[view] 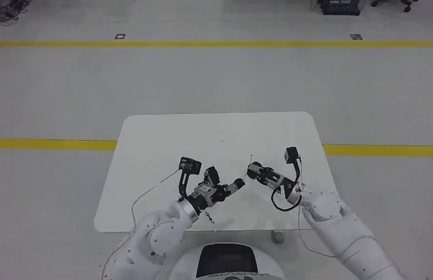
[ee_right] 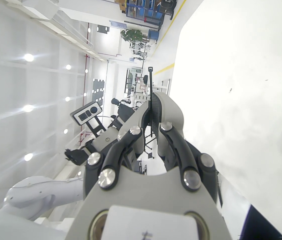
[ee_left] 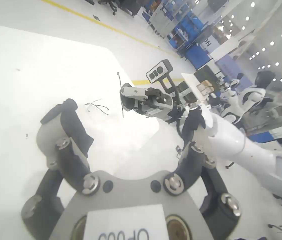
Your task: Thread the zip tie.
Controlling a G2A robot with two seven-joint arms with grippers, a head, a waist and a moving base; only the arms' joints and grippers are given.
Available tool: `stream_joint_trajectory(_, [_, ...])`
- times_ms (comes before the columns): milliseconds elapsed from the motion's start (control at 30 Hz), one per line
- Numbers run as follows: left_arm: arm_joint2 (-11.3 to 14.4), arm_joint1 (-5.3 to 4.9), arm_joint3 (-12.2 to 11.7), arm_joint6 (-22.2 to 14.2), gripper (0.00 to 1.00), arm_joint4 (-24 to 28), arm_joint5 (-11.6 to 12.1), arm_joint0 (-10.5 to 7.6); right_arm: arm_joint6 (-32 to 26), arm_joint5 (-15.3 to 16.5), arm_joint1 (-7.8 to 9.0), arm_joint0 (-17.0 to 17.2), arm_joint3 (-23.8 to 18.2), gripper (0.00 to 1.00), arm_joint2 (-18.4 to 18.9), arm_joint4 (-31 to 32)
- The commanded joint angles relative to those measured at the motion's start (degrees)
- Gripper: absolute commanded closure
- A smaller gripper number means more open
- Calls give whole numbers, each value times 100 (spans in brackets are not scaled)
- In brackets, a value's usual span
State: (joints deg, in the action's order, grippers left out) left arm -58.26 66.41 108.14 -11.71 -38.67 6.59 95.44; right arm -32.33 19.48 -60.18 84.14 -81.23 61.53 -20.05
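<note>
One zip tie sits pinched between the right fingers; the left fingers gape wide, holding nothing.

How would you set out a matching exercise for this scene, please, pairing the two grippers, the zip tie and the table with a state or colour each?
Column one:
1. left gripper
2. right gripper
3. zip tie
4. table

Column two:
A. white, with rounded corners
B. open, holding nothing
C. black and thin, sticking out past the fingertips
D. shut on the zip tie

Pairs: 1-B, 2-D, 3-C, 4-A.
</note>
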Motion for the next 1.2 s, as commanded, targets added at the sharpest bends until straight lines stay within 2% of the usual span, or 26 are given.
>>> stream_joint_trajectory(0, [5, 0, -20, 29, 0, -79, -21, -14, 10, 0, -3, -15, 42, 100, 22, -29])
stream_joint_trajectory(267, [10, 0, -26, 29, 0, -94, -11, -23, 10, 0, -3, -15, 42, 100, 22, -29])
stream_joint_trajectory(367, [106, -16, -222, -155, 0, -671, 27, -210, 100, -49, -21, 0, 16, 100, -4, -23])
stream_joint_trajectory(533, [300, 2, -437, -382, 0, -808, 93, -441, -74, 0, -69, -45, 139, 100, -42, -297])
stream_joint_trajectory(667, [463, 48, -562, -558, 0, -606, -35, -654, -90, 0, -109, -125, 278, 100, -74, -371])
stream_joint_trajectory(900, [468, 49, -566, -552, 0, -594, -31, -654, -77, -7, -111, -119, 272, 100, -75, -381])
stream_joint_trajectory(967, [494, 59, -624, -501, 0, -406, 51, -667, -81, -28, -129, -97, 245, 100, -81, -547])
stream_joint_trajectory(1167, [505, 77, -894, -515, 0, 450, 494, -751, -307, 0, -205, -114, 404, 100, -55, -1138])
